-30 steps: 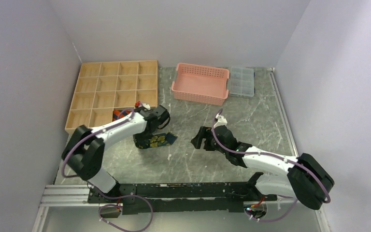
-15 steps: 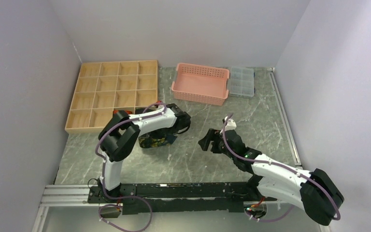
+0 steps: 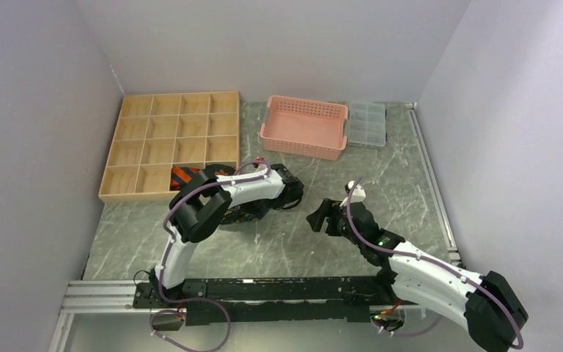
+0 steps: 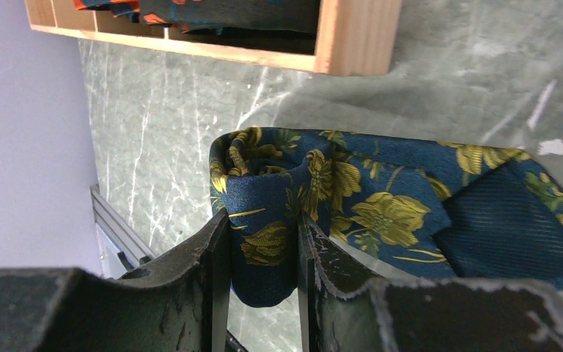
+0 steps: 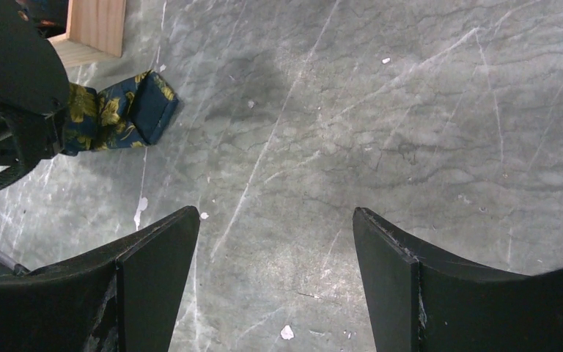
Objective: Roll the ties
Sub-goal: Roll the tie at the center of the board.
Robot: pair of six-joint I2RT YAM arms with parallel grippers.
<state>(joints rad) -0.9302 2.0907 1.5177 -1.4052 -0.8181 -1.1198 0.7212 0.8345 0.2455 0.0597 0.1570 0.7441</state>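
Observation:
My left gripper is shut on the rolled end of the dark blue tie with yellow-green flowers. The roll stands between the jaws, and the tie's flat tail lies out to the right on the marble table. From above, this tie shows just below the left forearm, in front of the wooden tray. An orange-and-black striped tie lies in the tray's near compartment. My right gripper is open over bare table with nothing between its fingers, to the right of the floral tie.
The wooden compartment tray stands at the back left. A pink basket and a clear plastic box sit at the back middle. White walls close in on both sides, and the arms' rail runs along the near edge.
The left arm has swung its elbow and wrist to the right with the held end of the floral tie, still by the tray. The right arm has drawn back a little to the right.

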